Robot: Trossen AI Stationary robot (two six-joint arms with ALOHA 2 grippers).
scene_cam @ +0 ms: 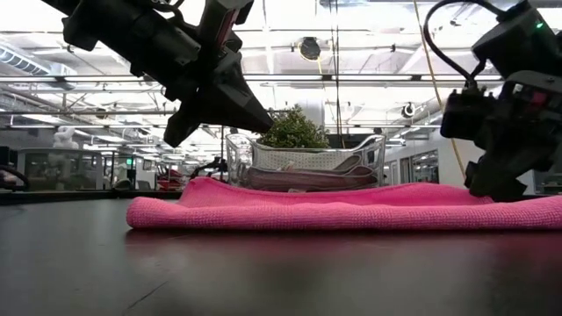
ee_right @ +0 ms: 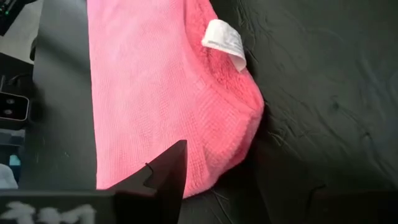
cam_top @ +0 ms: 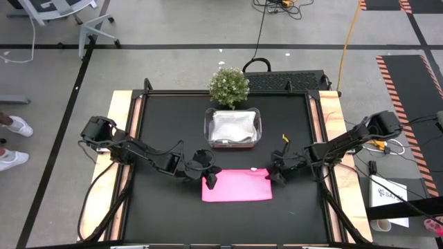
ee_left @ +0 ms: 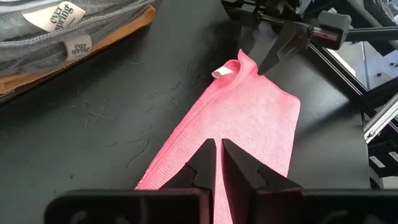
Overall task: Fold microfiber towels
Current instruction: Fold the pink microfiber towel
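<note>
Pink towel: I am looking at the bright pink towel (cam_top: 237, 185) lying flat on the black table (cam_top: 166, 221), folded into a long rectangle, in front of the clear tub (cam_top: 233, 127).
Towel tag: I am seeing a small white label (ee_right: 224, 40) sticking out at the corner nearest my right gripper.
Left gripper: I am holding the left gripper (cam_top: 210, 178) over the left end of the pink towel, its fingers (ee_left: 202, 171) pressed almost together with only a thin slit between them; in the low view it is hanging above the cloth, gripping nothing.
Right gripper: I am keeping the right gripper (cam_top: 275, 173) at the towel's right far corner with its fingers spread apart; one fingertip (ee_left: 273, 57) is pointing down just beside the raised corner, and I cannot tell whether it is touching the cloth.
Other towels: I am seeing grey cloth (cam_top: 232, 126) stacked inside the clear tub, and in the left wrist view an orange-yellow layer (ee_left: 74, 59) is showing under grey ones.
Plant: a small green plant (cam_top: 229, 86) is sitting at the far edge of the table, just behind the tub.
Room: someone's white shoes (cam_top: 15, 142) are showing on the floor well to the left of the table.
</note>
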